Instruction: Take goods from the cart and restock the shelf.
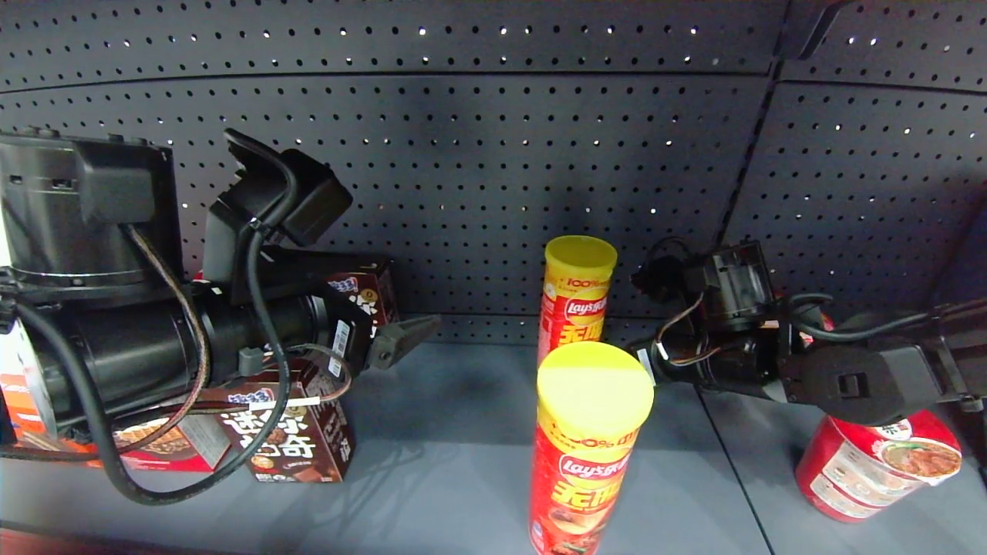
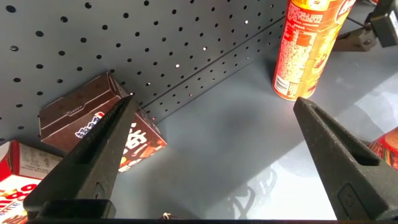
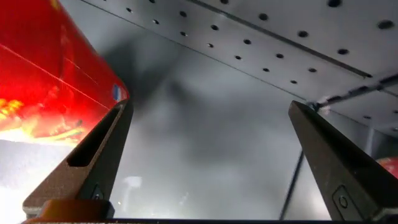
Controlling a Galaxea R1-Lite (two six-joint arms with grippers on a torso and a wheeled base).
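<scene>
Evidently the far chip can (image 1: pixel 578 297) stands upright on the shelf (image 1: pixel 455 432), its long axis vertical, close to the pegboard back wall (image 1: pixel 493 154). A second chip can (image 1: pixel 590 447) stands upright just nearer than it, in the same line. The right gripper (image 3: pixel 209 107) is just right of the far chip can, jaws spread wide with nothing between them. The can's red side lies at the tip and outer face of one finger rather than in the gap, and I cannot tell whether they touch. The left gripper (image 2: pixel 214 101) hangs well to the left, also wide and empty, beside a chocolate biscuit box (image 1: pixel 297 439). Farther right sits a red instant noodle cup (image 1: pixel 879 462). By my reading both cans are placed. The right arm, the nearer one, would therefore need to draw off rightward and nearward, since any leftward drift could tip the tall can.
</scene>
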